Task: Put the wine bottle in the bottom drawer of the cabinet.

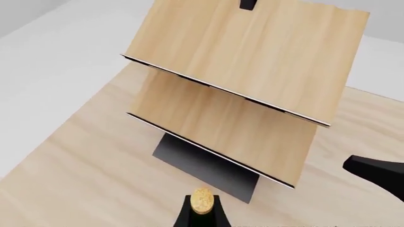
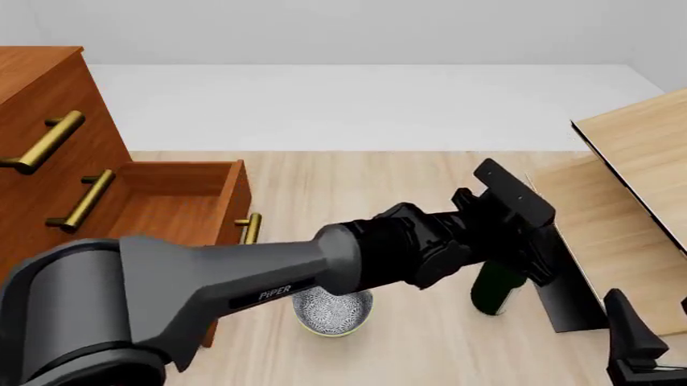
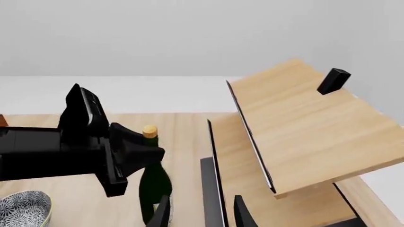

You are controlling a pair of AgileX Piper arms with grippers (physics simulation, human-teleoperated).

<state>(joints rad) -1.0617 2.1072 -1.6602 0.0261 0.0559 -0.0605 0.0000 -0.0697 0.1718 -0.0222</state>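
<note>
The dark green wine bottle [image 2: 495,291] stands upright on the table, right of the middle. Its tan cork [image 3: 149,131] shows above the fingers in the right wrist view, and the cork [image 1: 202,200] also shows in the left wrist view. My left gripper [image 2: 517,259] reaches across from the left and is shut on the bottle's neck [image 3: 150,144]. The reddish-brown cabinet [image 2: 43,88] stands at the far left. Its bottom drawer [image 2: 177,173] is pulled out, open and bare inside. My right gripper [image 3: 203,213] is open at the near right, well away from the bottle.
A patterned grey-white bowl [image 2: 333,312] sits on the table under the left arm, in front of the drawer's brass handle [image 2: 249,227]. A pale-wood shelf unit [image 2: 644,137] on a black base [image 2: 564,293] stands just right of the bottle.
</note>
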